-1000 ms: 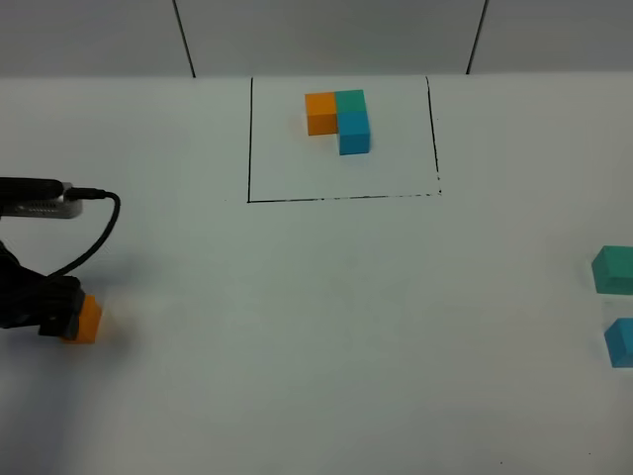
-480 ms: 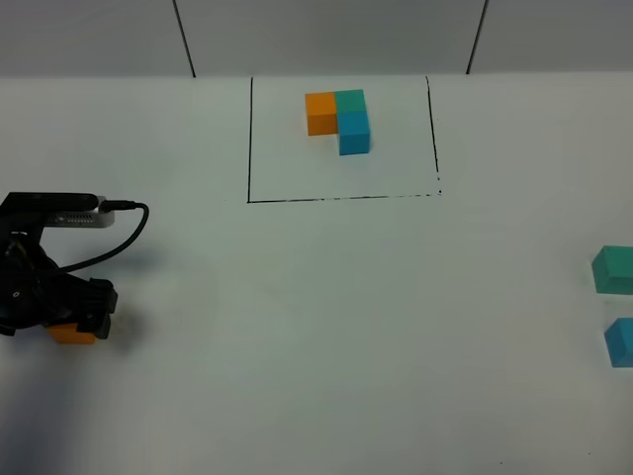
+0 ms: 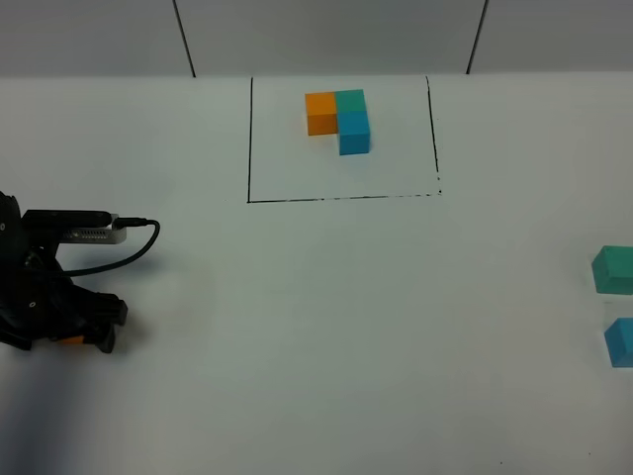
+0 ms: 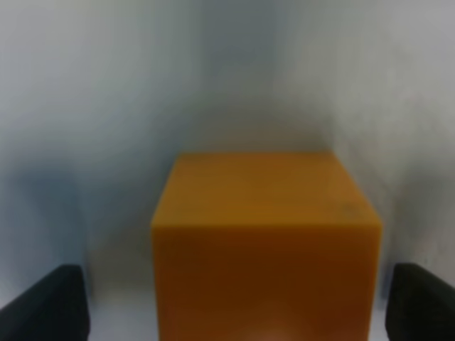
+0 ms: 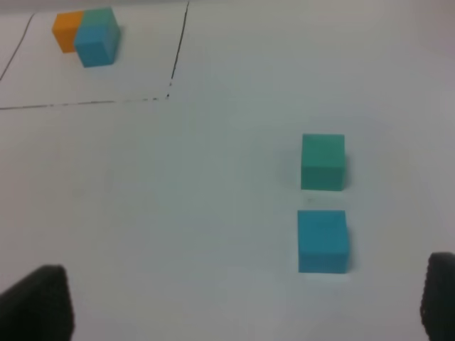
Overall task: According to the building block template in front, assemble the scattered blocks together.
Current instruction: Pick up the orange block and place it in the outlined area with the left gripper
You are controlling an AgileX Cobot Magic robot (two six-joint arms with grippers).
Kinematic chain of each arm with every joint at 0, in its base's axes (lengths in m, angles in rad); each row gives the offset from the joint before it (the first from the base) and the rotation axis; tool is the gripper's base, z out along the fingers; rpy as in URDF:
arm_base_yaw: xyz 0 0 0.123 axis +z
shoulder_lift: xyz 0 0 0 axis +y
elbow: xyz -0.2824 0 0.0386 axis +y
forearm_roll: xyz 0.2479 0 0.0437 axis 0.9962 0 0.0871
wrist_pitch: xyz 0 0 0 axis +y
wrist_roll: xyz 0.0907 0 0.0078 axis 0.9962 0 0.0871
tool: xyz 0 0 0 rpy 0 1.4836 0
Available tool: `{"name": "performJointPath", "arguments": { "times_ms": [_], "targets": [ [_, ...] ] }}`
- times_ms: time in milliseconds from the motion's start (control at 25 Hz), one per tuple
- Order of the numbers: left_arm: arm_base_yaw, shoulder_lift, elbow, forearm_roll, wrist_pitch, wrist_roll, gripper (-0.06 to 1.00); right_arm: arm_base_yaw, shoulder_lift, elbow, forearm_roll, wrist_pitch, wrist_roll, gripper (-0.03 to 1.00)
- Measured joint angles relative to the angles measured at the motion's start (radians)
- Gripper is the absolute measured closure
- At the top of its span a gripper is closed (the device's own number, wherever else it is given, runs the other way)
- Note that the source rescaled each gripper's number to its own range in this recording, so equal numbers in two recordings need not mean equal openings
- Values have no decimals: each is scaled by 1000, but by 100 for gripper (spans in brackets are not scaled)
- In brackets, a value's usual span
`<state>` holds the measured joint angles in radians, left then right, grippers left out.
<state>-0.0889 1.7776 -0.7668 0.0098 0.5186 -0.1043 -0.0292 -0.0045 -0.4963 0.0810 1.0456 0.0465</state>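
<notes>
The building block template (image 3: 338, 119), an L of orange, teal-green and sky-blue cubes, sits inside a black drawn rectangle at the back centre; it also shows in the right wrist view (image 5: 85, 32). My left gripper (image 3: 69, 334) is low at the far left over the loose orange cube (image 3: 71, 340), which is mostly hidden under it. In the left wrist view the orange cube (image 4: 264, 241) stands between the open fingertips (image 4: 43, 305) with gaps on both sides. The loose teal-green cube (image 3: 615, 269) (image 5: 323, 162) and sky-blue cube (image 3: 621, 341) (image 5: 323, 241) lie apart at the far right. My right gripper (image 5: 238, 302) is open and empty, short of them.
The black rectangle's front line (image 3: 341, 198) runs across the white table behind its middle. A black cable (image 3: 119, 252) loops off the left arm. The right arm is outside the high view.
My left gripper has moved right and lowered over the orange cube, which now shows only as a sliver under it. The other cubes have not moved.
</notes>
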Motion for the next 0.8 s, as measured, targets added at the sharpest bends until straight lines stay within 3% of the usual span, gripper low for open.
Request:
{"name": "performJointPath", "arguments": {
  "times_ms": [80,200,360,480,800],
  "targets": [
    [0,0,0,0,13,0,45,0,0,0,0,0,0,-2],
    [0,0,-19,0,46,0,94,0,0,0,0,0,2,-1],
    [-2,1,-110,6,135,13,93,0,0,0,0,0,3,-1],
    [-37,1,-205,12,220,90,93,0,0,0,0,0,3,-1],
    [-242,95,-535,15,422,543,93,0,0,0,0,0,4,-1]
  ]
}}
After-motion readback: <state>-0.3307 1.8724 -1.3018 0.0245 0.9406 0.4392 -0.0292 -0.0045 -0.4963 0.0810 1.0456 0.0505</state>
